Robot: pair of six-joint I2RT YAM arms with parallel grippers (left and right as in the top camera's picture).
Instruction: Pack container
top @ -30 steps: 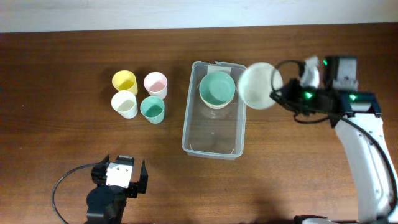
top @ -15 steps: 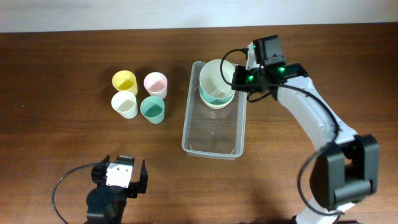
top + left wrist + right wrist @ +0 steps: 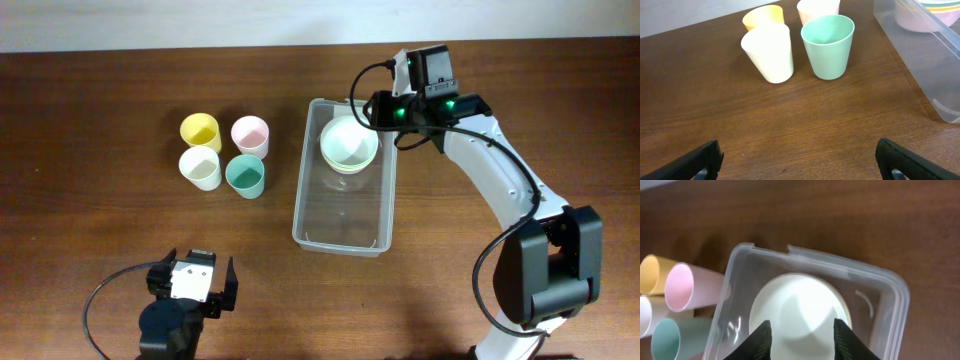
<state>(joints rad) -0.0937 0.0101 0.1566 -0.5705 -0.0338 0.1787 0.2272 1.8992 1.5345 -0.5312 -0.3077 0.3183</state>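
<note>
The clear container (image 3: 338, 218) stands at mid table. At its far end is a stack of bowls with a white bowl (image 3: 350, 142) on top. My right gripper (image 3: 373, 112) hovers just over that bowl at the container's far right corner, with its fingers spread and nothing held. In the right wrist view the white bowl (image 3: 800, 307) lies nested inside the container (image 3: 840, 266), under the open fingers (image 3: 801, 342). My left gripper (image 3: 190, 290) rests open and empty at the front left. The left wrist view shows its fingers (image 3: 802, 165) wide apart over bare wood.
Four cups stand left of the container: yellow (image 3: 200, 129), pink (image 3: 250, 133), white (image 3: 200, 167) and green (image 3: 245, 175). The left wrist view shows the white cup (image 3: 769, 52), the green cup (image 3: 828, 45) and the container's wall (image 3: 925, 60).
My right arm swung left with the white bowl and brought it over the container. The bowl now sits on the green bowl's stack, and the fingers are off it.
</note>
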